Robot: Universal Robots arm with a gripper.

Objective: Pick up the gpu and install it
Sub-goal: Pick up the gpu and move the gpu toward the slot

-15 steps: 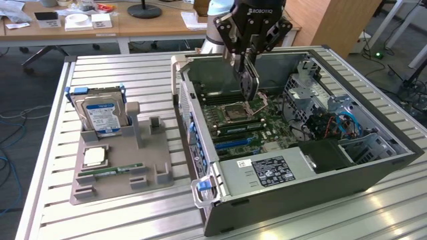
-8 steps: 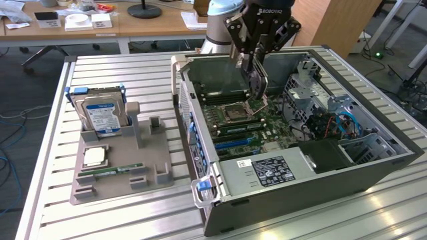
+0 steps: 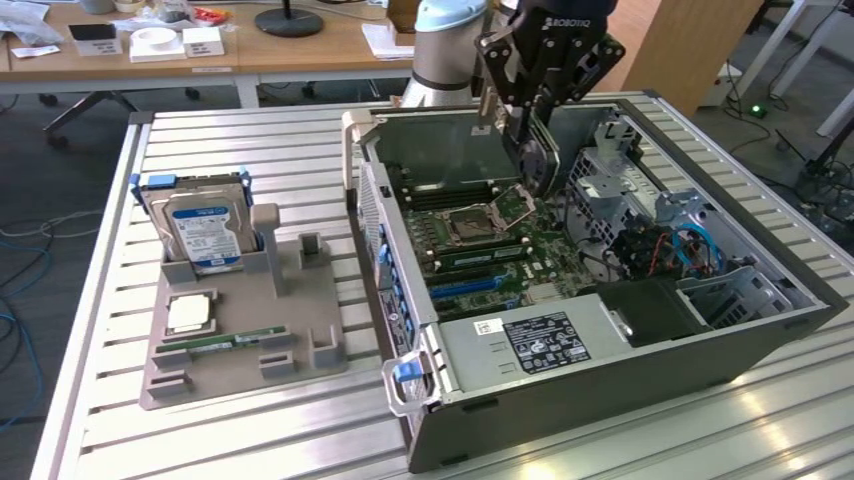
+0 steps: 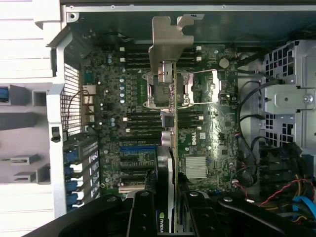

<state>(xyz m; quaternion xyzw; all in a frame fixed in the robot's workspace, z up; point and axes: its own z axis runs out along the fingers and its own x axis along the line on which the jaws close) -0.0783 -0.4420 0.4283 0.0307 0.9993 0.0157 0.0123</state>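
robotiq pincer (image 4: 166,200) grips nvidia-marked gpu (image 4: 167,123) edge-on above the dell motherboard (image 4: 212,128).

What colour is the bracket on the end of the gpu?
Silvery bare metal; the bracket on the gpu shows best in the wrist view.

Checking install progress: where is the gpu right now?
In the exterior view, the gpu hangs on edge in the gripper, over the far end of the open computer case, above the CPU socket on the motherboard.
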